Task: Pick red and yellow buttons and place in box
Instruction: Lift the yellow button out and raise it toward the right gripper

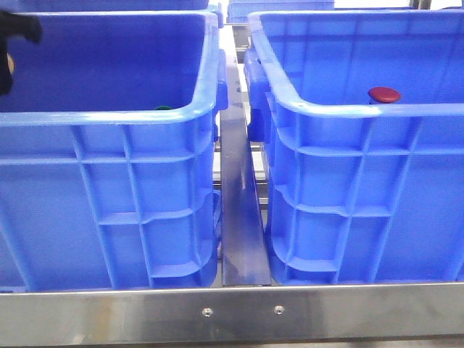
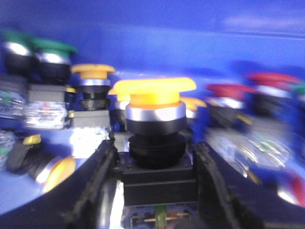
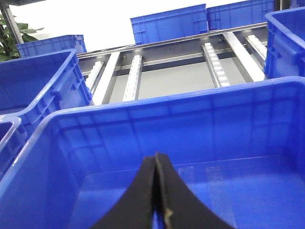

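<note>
Front view, nearest: a steel rail [image 1: 239,312] with two screws runs across the bottom edge. Behind it stand two blue crates, a metal divider [image 1: 239,217] between them. The left crate [image 1: 109,210] shows a sliver of a green button [image 1: 162,109] just over its near rim. The right crate — the box [image 1: 362,210] — has one red button [image 1: 384,94] visible above its near rim.

My left tool [image 2: 155,176] is down inside the crate of buttons; its two dark fingers [image 2: 97,181] stand either side of the black base of a yellow button [image 2: 153,102], which sits upright between them — clamped on it, though the view is blurred. More yellow, red and green buttons stand around and behind it.

My right tool [image 3: 157,200] hangs over the box interior, fingers pressed together, holding nothing. Further blue crates and roller tracks [image 3: 214,64] lie beyond.
</note>
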### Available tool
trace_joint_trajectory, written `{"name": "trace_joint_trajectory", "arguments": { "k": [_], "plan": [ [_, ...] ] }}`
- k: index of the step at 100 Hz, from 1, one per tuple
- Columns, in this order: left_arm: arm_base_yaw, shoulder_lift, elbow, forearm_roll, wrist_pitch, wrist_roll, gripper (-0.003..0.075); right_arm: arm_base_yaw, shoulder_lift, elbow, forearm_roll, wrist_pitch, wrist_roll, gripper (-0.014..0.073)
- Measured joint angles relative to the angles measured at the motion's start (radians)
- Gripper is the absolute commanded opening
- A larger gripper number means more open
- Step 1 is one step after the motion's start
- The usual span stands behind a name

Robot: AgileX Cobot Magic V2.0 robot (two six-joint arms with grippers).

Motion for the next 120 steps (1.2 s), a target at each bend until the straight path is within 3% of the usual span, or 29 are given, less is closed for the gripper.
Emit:
{"name": "trace_joint_trajectory", "arguments": {
  "k": [26, 56, 80, 98, 109, 120],
  "plan": [
    [-0.18, -0.196, 0.0, -0.004, 0.028, 0.036, -0.0019, 0.0, 0.0, 0.0, 0.0, 0.0, 0.0, -0.0097],
    [-0.483, -0.304, 0.0, -0.004, 0.025, 0.083, -0.0019, 0.0, 0.0, 0.0, 0.0, 0.0, 0.002, -0.0097],
    [-0.689, -0.301, 0.002, -0.004, -0.067, 0.107, -0.0019, 0.0, 0.0, 0.0, 0.0, 0.024, 0.002, -0.0097],
    [-0.781, -0.301, 0.002, -0.004, -0.172, 0.141, -0.0019, 0.0, 0.0, 0.0, 0.0, 0.042, 0.002, -0.0088],
    [-0.801, -0.301, 0.002, -0.002, -0.184, 0.145, -0.0019, 0.0, 0.0, 0.0, 0.0, 0.054, 0.0, 0.001],
    [-0.803, -0.301, 0.002, 0.003, -0.181, 0.145, -0.0019, 0.0, 0.0, 0.0, 0.0, 0.075, 0.0, 0.0243]
  ]
}}
